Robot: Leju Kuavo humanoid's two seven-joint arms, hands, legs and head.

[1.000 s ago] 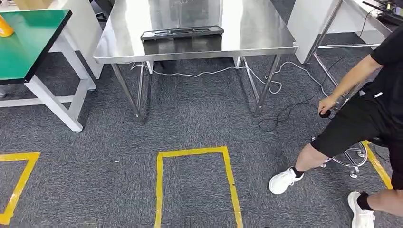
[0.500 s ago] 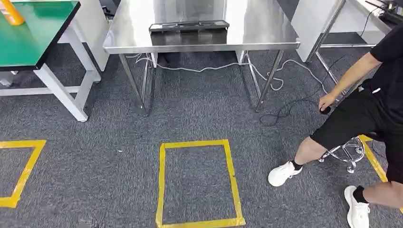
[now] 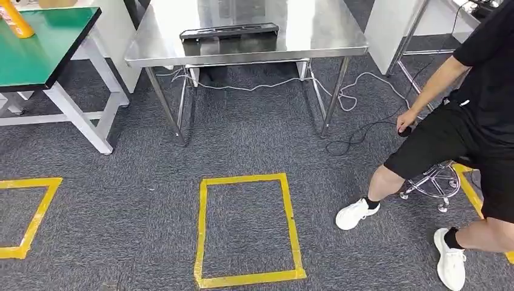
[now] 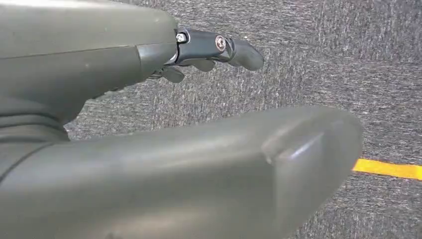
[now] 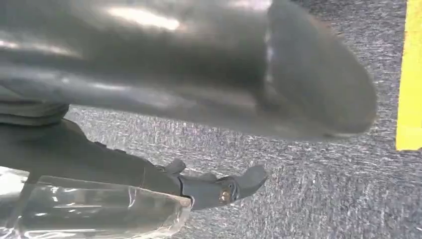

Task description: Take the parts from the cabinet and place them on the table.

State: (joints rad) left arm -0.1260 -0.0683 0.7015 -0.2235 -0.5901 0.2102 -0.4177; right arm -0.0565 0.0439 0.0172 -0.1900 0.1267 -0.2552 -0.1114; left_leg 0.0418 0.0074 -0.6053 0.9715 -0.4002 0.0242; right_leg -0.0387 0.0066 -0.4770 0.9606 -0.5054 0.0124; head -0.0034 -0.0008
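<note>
I saw grey carpet (image 3: 139, 182) marked with yellow tape rectangles (image 3: 245, 227), one straight ahead and part of another at the left. Beyond it stood the steel bench (image 3: 315, 30), its shiny top carrying a long dark tray (image 3: 229, 30) near the front edge. A white cable (image 3: 260, 85) and a black one trailed on the floor under and beside its legs. To the left stood a green-topped bench (image 3: 42, 48) with an orange bottle (image 3: 13, 21) cut off at the corner. At the right a person (image 3: 467, 121) in black clothes and white shoes sat on a wheeled stool (image 3: 433, 182), one hand low by the cable.

I could read no label or writing anywhere.

The left hand (image 4: 149, 124) hung over the carpet, fingers (image 4: 219, 47) spread from the thumb, holding nothing. The right hand (image 5: 199, 99) held nothing, with a clear plastic part (image 5: 99, 211) in view beside it; the part was blurred and cut off at the frame edge, so I could not make out its shape.
</note>
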